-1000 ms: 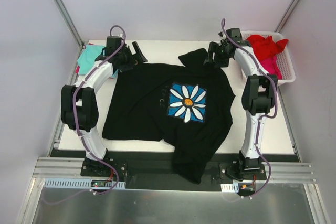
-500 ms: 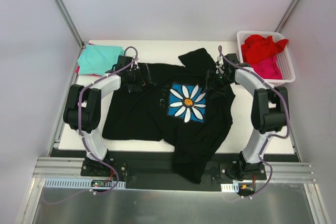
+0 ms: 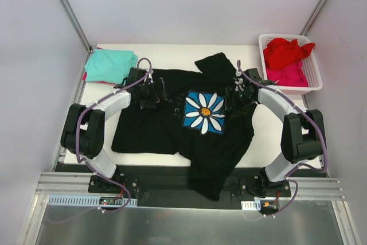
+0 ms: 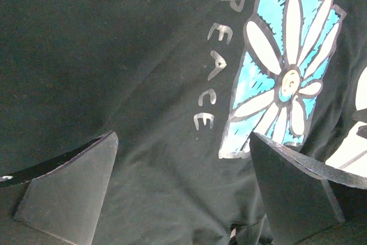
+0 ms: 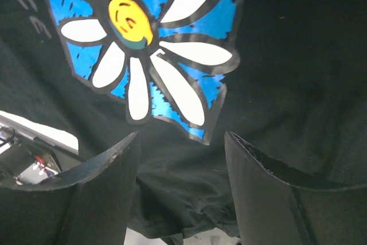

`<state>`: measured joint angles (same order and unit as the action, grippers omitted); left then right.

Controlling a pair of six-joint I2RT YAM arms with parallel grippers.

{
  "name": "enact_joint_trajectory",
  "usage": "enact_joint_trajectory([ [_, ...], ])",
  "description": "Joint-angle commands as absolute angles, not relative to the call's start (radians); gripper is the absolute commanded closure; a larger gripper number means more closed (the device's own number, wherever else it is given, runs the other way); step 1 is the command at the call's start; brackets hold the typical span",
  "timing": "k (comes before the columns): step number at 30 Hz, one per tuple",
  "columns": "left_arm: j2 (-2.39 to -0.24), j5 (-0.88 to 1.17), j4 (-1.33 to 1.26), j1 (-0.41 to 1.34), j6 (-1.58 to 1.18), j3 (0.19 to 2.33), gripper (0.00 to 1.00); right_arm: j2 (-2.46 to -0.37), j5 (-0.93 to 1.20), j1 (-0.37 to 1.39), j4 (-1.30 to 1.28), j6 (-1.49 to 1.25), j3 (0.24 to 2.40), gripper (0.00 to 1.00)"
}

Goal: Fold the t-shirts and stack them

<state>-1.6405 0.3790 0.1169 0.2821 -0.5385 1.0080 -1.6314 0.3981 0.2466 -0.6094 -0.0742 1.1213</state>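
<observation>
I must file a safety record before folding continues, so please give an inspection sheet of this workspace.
surface: white table, partly under cloth.
job's things: black t-shirt spread print up, sleeve over the near edge; teal shirt folded far left; red shirt and pink shirt in the basket.
clutter: only the basket, far right corner.
grippers: left gripper and right gripper open, over the black t-shirt, holding nothing.
cables: purple cables run along both arms; no snag seen.
surroundings: white walls, metal frame posts.
</observation>
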Motion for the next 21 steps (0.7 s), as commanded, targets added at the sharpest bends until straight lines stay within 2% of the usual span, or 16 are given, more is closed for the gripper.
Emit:
enact_joint_trajectory([
  [1, -1.629, 0.336, 0.144, 0.29, -0.512, 1.055, 0.01, -1.594, 0.309, 0.198, -0.609, -0.097, 1.137, 0.37],
  [10, -1.562, 0.325, 0.184, 0.291, -0.511, 0.991, 0.01, -1.474, 0.082, 0.086, -0.729, -0.094, 1.066, 0.34],
  [21, -1.479, 0.325, 0.216, 0.304, -0.517, 0.968, 0.01, -1.427, 0.043, 0.069, -0.729, -0.074, 0.911, 0.34],
])
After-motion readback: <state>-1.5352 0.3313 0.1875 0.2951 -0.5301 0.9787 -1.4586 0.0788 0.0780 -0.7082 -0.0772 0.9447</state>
